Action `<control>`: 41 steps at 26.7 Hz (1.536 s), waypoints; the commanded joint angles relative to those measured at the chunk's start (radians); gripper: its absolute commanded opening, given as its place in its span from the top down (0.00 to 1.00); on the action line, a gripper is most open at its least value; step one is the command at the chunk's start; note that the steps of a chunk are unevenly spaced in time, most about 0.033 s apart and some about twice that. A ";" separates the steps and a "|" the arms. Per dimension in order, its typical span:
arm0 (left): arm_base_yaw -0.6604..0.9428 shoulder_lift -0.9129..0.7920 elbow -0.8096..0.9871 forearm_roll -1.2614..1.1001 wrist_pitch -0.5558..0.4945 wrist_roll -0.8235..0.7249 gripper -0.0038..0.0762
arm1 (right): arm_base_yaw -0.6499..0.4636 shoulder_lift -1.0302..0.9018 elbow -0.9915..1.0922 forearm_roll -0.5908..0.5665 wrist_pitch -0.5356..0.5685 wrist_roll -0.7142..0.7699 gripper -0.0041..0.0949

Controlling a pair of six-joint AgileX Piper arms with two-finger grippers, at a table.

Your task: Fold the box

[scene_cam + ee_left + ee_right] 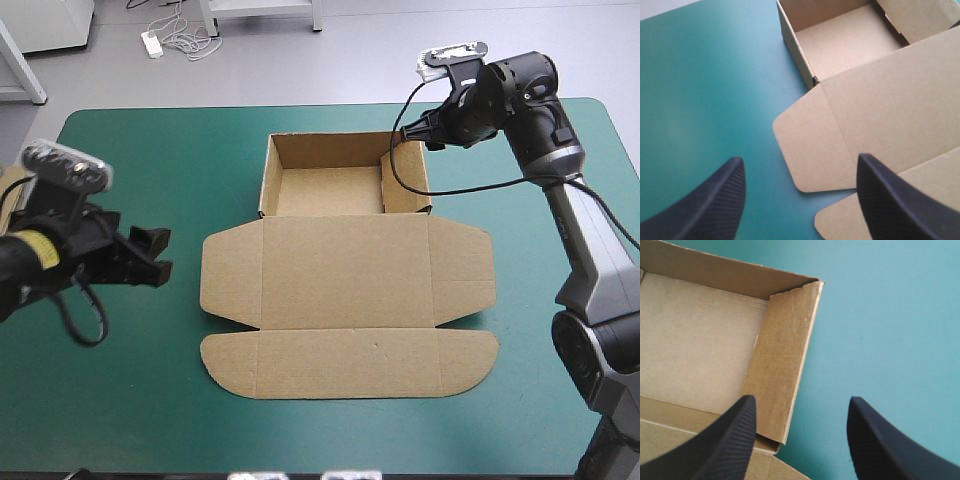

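Taking the far edge as 12 o'clock, the box (345, 290) lies at the middle of the teal-green counter (130, 400). Its tray (335, 185) stands formed at 12 with the walls up. The lid (350, 310) lies flat toward 6, its rounded flaps spread at 3 and 9.

The left pincer (150, 255) hangs wide open at 9 o'clock of the lid, apart from the board and pointing toward the left flap (807, 145). The right pincer (412, 133) is also spread open, at about 1 o'clock of the tray, with one black finger to each side of the right wall (782, 360). I cannot tell whether it touches the wall.

The likeliest trouble is the box sliding. The board looks light and nothing pins it, so a sideways nudge from either arm would probably push it across the cover instead of bending a crease. The flat flap offers little edge to get under, so a finger may skate over it. A hard squeeze on the right wall, whose top corner looks frayed, could pull its tuck loose and let the tray sag.
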 commanded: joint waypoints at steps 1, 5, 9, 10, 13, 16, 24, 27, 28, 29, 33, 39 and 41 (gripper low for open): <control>-0.006 -0.168 0.065 0.025 0.003 -0.014 0.38 | -0.005 -0.056 -0.030 0.019 -0.006 -0.016 0.44; -0.004 -0.339 0.200 0.016 0.043 -0.049 0.38 | -0.005 -0.033 -0.028 0.021 -0.002 -0.023 0.44; -0.004 -0.469 0.314 -0.008 0.043 -0.085 0.38 | -0.005 0.018 -0.028 0.021 -0.026 -0.034 0.31; -0.004 -0.486 0.331 -0.013 0.043 -0.085 0.38 | -0.005 0.033 -0.028 0.021 -0.038 -0.033 0.27; -0.004 -0.512 0.365 -0.020 0.043 -0.081 0.38 | -0.005 0.077 -0.028 0.014 -0.062 -0.011 0.23; -0.004 -0.524 0.391 -0.024 0.043 -0.065 0.38 | -0.007 0.132 -0.028 0.014 -0.076 0.021 0.24; -0.004 -0.524 0.453 -0.060 0.043 -0.065 0.38 | -0.042 0.237 -0.030 0.079 -0.092 0.027 0.24; -0.004 -0.524 0.455 -0.061 0.043 -0.065 0.38 | -0.054 0.258 -0.033 0.114 -0.107 0.027 0.24; -0.004 -0.524 0.455 -0.061 0.043 -0.065 0.38 | -0.054 0.267 -0.033 0.129 -0.115 0.027 0.24; -0.004 -0.524 0.455 -0.061 0.043 -0.065 0.38 | -0.054 0.273 -0.033 0.136 -0.119 0.027 0.26; -0.004 -0.524 0.455 -0.061 0.043 -0.065 0.38 | -0.054 0.290 -0.038 0.171 -0.130 0.026 0.38; -0.004 -0.524 0.455 -0.060 0.043 -0.065 0.38 | -0.054 0.290 -0.042 0.160 -0.153 0.008 0.78; -0.004 -0.524 0.455 -0.060 0.043 -0.065 0.38 | -0.054 0.294 -0.042 0.160 -0.141 -0.014 0.95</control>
